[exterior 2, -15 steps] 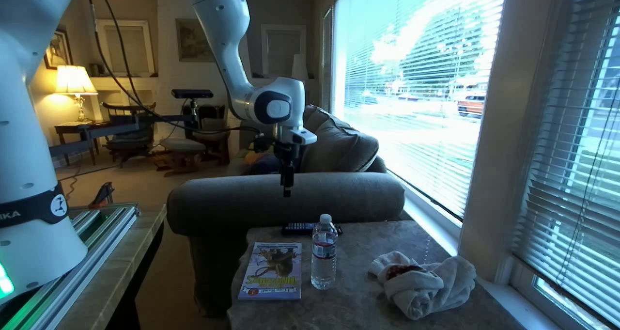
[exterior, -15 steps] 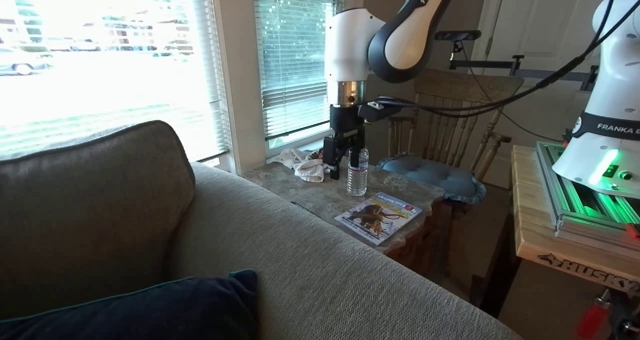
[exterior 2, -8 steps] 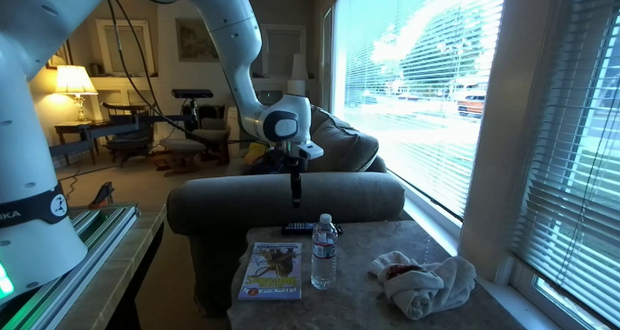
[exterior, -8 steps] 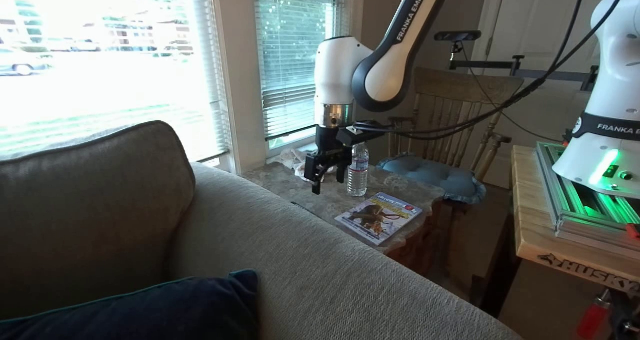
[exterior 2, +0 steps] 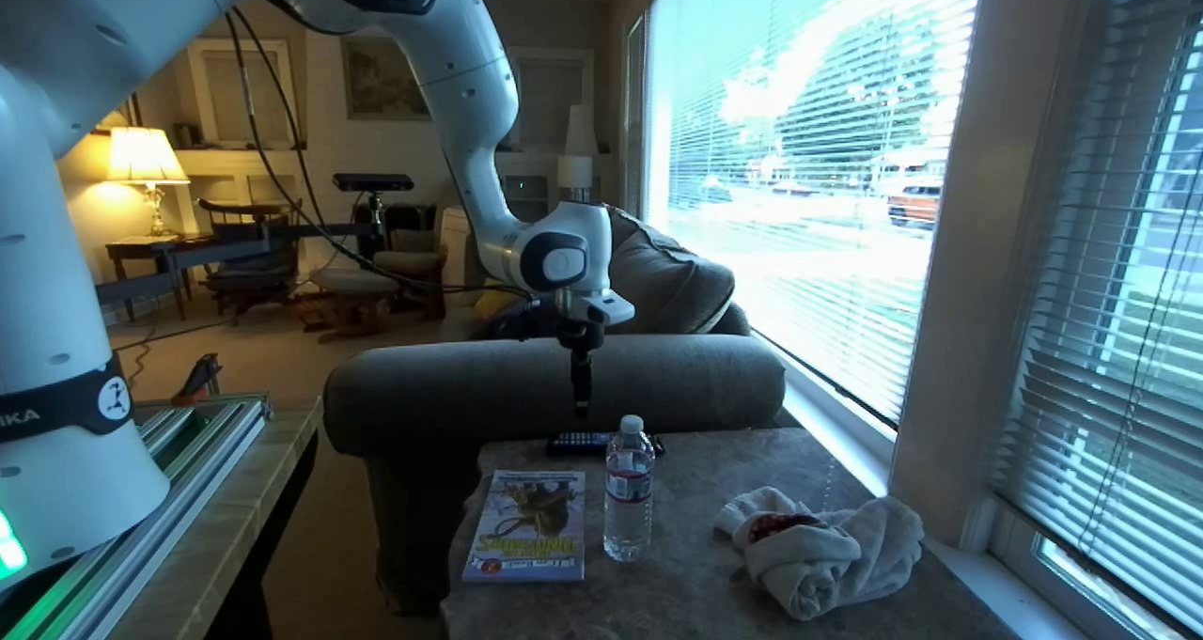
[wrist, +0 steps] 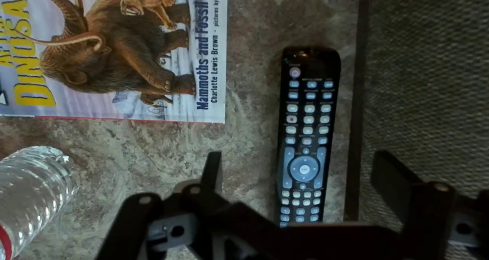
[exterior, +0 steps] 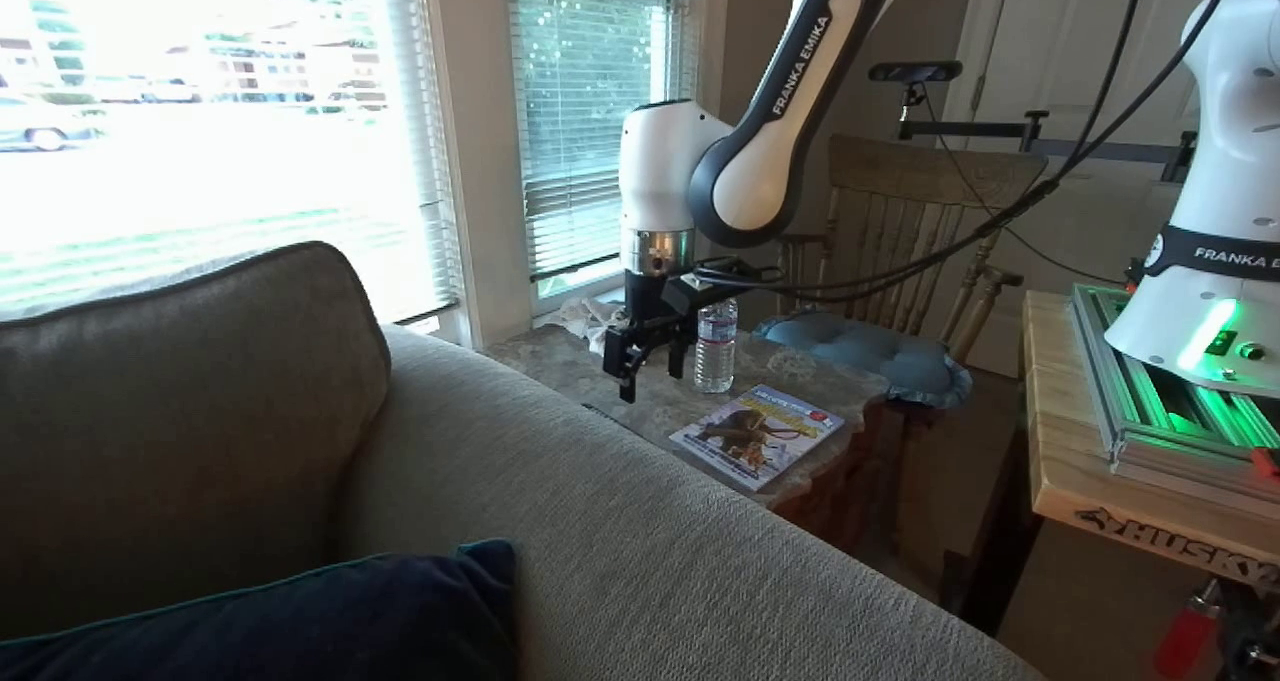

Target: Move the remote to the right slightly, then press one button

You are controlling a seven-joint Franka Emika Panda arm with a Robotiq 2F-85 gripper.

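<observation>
Remote (wrist: 307,132) lay flat on the mottled table (wrist: 256,73), right of centre in the wrist view, its glossy black end toward the top of the frame and its lower end hidden by the gripper (wrist: 297,168) at the bottom. The jaws stood wide apart: one side showed left of the remote, against the tabletop, and the opposite side to its right, against the woven sofa arm (wrist: 424,80). In an exterior view the remote sat near the middle of the frame, close to the table's far edge and partly behind the clear bottle (exterior 2: 628,504); the gripper ended just above it in the frame, apart from it.

A book (wrist: 133,61) with a mammoth on its cover filled the upper left of the wrist view. In both exterior views the bottle stood upright near it. A bunched pale cloth (exterior 2: 818,555) lay at the lower right of an exterior view, and a lit lamp (exterior 2: 146,165) glowed at its upper left. A dark blue pillow (exterior: 280,611) occupied the lower left of an exterior view, where the remote was only a dark sliver near the centre.
</observation>
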